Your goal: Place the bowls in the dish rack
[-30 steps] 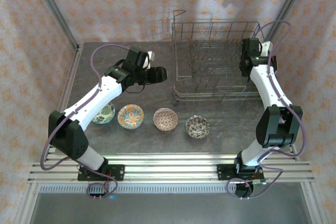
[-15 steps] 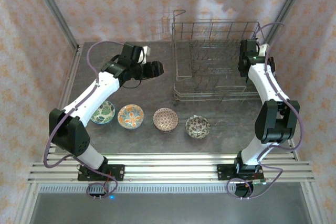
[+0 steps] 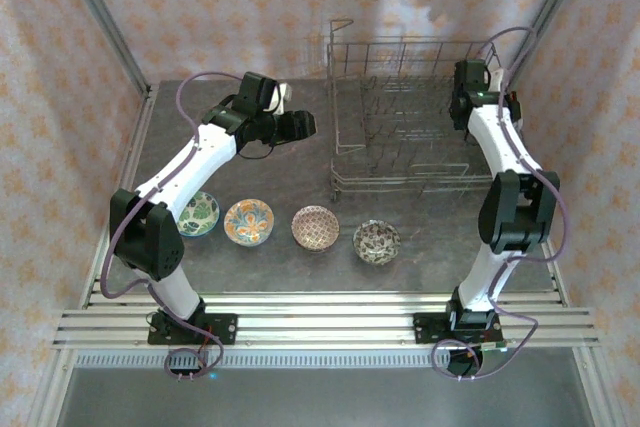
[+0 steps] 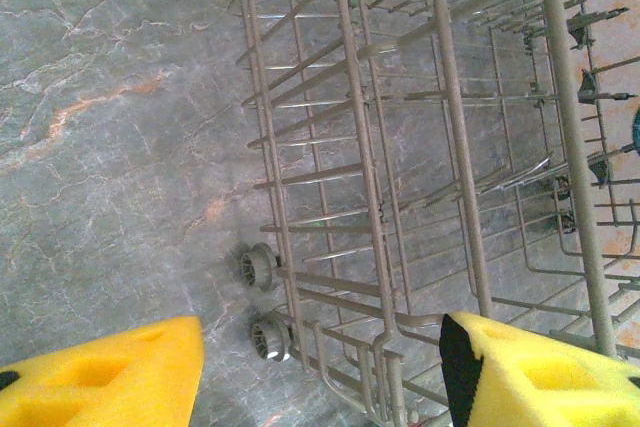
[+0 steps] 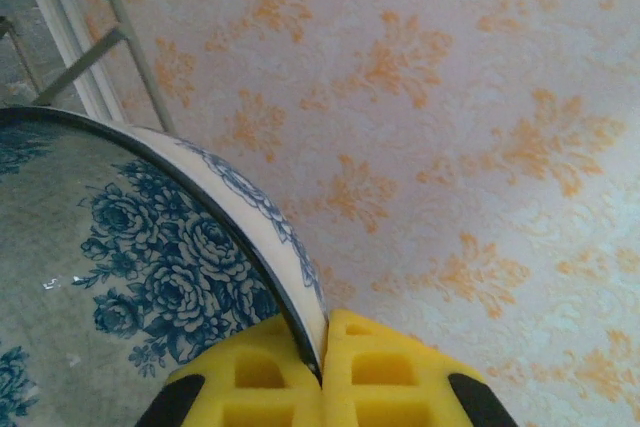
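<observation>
The grey wire dish rack (image 3: 410, 122) stands at the back right of the table. Several bowls lie in a row in front of it: green (image 3: 197, 214), orange-teal (image 3: 248, 221), brown-pink (image 3: 315, 227) and a darker patterned one (image 3: 377, 241). My right gripper (image 5: 323, 347) is shut on the rim of a blue-white bowl (image 5: 120, 247), held up facing the wallpaper, and that arm's wrist (image 3: 470, 87) is over the rack's right side. My left gripper (image 3: 300, 125) hovers open just left of the rack. Its yellow fingers (image 4: 110, 377) straddle the rack's corner (image 4: 330, 337) below, holding nothing.
The rack rests on small wheels (image 4: 260, 267) on the grey marbled tabletop (image 4: 110, 127). Patterned walls and metal posts (image 3: 100, 17) close in the back and sides. An aluminium rail (image 3: 320, 322) runs along the near edge by the arm bases.
The left gripper has drifted back and slightly right toward the rack's left side, still open. The right wrist has moved farther back along the rack's right side with the bowl.
</observation>
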`<state>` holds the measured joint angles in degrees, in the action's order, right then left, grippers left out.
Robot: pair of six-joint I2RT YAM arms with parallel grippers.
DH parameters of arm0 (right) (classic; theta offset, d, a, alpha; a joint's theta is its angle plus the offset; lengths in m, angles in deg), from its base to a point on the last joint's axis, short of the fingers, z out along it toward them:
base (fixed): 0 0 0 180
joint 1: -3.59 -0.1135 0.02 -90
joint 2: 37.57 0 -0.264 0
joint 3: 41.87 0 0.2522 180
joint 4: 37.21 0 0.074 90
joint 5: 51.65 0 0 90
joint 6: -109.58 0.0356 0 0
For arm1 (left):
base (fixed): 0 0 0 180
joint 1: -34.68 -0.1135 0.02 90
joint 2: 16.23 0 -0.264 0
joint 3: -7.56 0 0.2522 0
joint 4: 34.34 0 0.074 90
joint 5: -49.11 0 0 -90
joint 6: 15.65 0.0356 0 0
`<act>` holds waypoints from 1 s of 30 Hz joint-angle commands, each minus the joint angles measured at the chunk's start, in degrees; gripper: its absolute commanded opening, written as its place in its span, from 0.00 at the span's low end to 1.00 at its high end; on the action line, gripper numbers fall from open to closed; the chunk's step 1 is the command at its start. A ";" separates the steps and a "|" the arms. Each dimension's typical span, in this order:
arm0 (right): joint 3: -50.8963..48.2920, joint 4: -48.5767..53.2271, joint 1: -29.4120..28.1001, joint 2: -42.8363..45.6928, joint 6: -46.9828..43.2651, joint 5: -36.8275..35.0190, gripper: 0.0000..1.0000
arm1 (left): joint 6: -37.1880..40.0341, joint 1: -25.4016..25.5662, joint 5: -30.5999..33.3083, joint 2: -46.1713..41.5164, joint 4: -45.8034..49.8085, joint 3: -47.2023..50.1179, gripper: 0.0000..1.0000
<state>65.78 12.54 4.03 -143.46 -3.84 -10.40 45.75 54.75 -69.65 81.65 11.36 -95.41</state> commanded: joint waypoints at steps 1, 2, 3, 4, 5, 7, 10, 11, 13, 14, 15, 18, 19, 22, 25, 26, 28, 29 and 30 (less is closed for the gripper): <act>3.08 -1.09 0.34 -1.47 -0.77 -3.83 0.00 | -0.29 -0.51 -0.91 0.11 0.13 -1.14 0.65; 3.41 -1.10 0.34 -2.08 -0.77 -4.06 0.00 | -0.14 -0.56 -0.87 0.11 0.31 -1.14 0.65; 3.65 -1.16 0.30 -2.60 -1.11 -4.07 0.00 | -0.06 -0.57 -0.87 0.16 0.40 -1.20 0.65; 3.74 -1.51 0.33 -3.04 -1.47 -4.36 0.00 | 0.03 -0.59 -0.87 0.11 0.48 -1.23 0.65; 3.62 -1.96 0.34 -3.42 -1.93 -4.41 0.00 | 0.04 -0.56 -0.87 0.11 0.56 -1.22 0.65; 2.98 -3.56 0.26 -3.54 -2.94 -4.47 0.00 | 0.10 -0.56 -0.88 0.11 0.60 -1.08 0.65; 2.34 -4.29 0.16 -3.56 -3.60 -4.17 0.00 | 0.12 -0.56 -0.95 0.15 0.31 -0.79 0.65; 1.83 -4.85 0.03 -3.53 -4.29 -4.07 0.00 | 0.14 -0.52 -0.95 0.21 0.19 -0.71 0.65; 0.60 -7.12 -0.32 -3.20 -6.40 -4.82 0.00 | 0.04 -0.56 -1.04 0.33 0.09 -0.76 0.65; 0.25 -7.68 -0.49 -3.06 -6.81 -4.82 0.00 | 0.04 -0.54 -1.04 0.29 0.05 -0.69 0.65; 0.25 -7.45 -0.54 -3.06 -6.76 -4.54 0.00 | 0.04 -0.54 -1.12 0.30 -0.04 -0.69 0.65; -0.94 -8.73 -1.22 -3.04 -8.31 -4.97 0.00 | -0.13 -0.56 -1.13 0.13 -0.19 -0.45 0.65; -1.70 -10.12 -1.39 -3.15 -9.54 -5.53 0.00 | -0.14 -0.59 -1.13 0.06 -0.30 -0.29 0.65; -2.19 -11.10 -1.41 -3.43 -10.62 -6.05 0.00 | -0.31 -0.52 -1.13 -0.40 -0.67 0.24 0.65; -2.19 -11.47 -1.35 -3.53 -10.91 -6.18 0.00 | -0.40 -0.56 -1.00 -0.83 -0.83 0.61 0.65; -2.26 -11.53 -1.34 -3.54 -11.26 -6.30 0.00 | -0.38 -0.56 -1.06 -0.85 -0.83 0.62 0.65; -2.18 -11.57 -1.25 -3.69 -11.56 -6.56 0.00 | -0.40 -0.53 -1.13 -1.00 -0.83 0.70 0.65; -2.04 -10.97 -1.38 -3.79 -11.39 -6.25 0.00 | -0.40 -0.56 -1.13 -1.16 -0.90 0.79 0.65; -2.20 -11.01 -1.50 -3.64 -11.46 -6.10 0.00 | -0.36 -0.58 -1.16 -1.24 -0.98 0.94 0.65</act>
<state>63.59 2.62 2.77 -147.15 -14.51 -13.35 45.72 54.75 -70.30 81.65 11.26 -95.10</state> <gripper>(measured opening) 0.042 0.650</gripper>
